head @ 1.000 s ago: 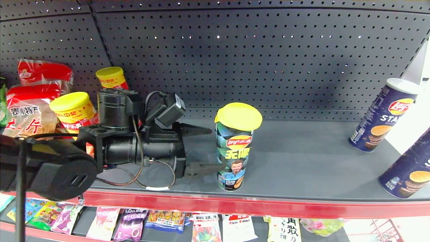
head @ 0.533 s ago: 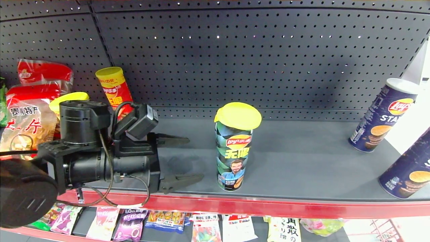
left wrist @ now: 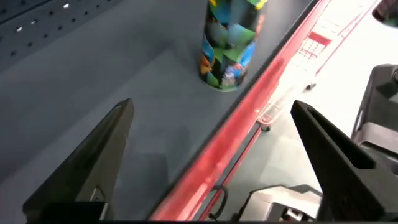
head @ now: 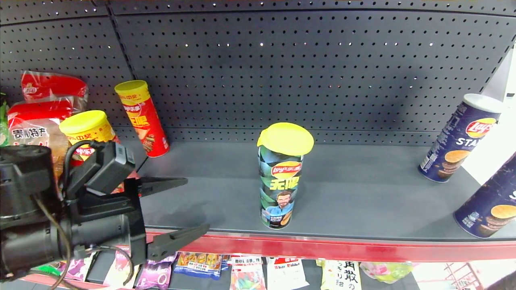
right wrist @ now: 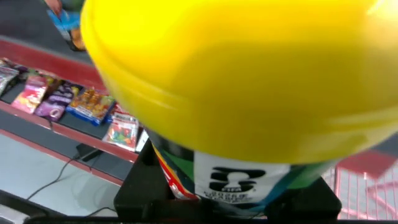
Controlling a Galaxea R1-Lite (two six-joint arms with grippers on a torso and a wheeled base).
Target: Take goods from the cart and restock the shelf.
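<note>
Can (head: 281, 177), green-blue, yellow lid (head: 286, 139) seemingly askew

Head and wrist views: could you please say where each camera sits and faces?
Head view: on the head, facing forward-down at the shelf; open left claw shows.
Left wrist view: on that wrist, looking between its claw fingers at the green chip can.
Right wrist view: on that wrist, facing a close yellow-lidded can; black wrist hardware shows.
Head and left wrist share the green chip can.

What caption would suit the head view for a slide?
Open left gripper apart from the yellow-lidded can upright on the shelf.
</note>
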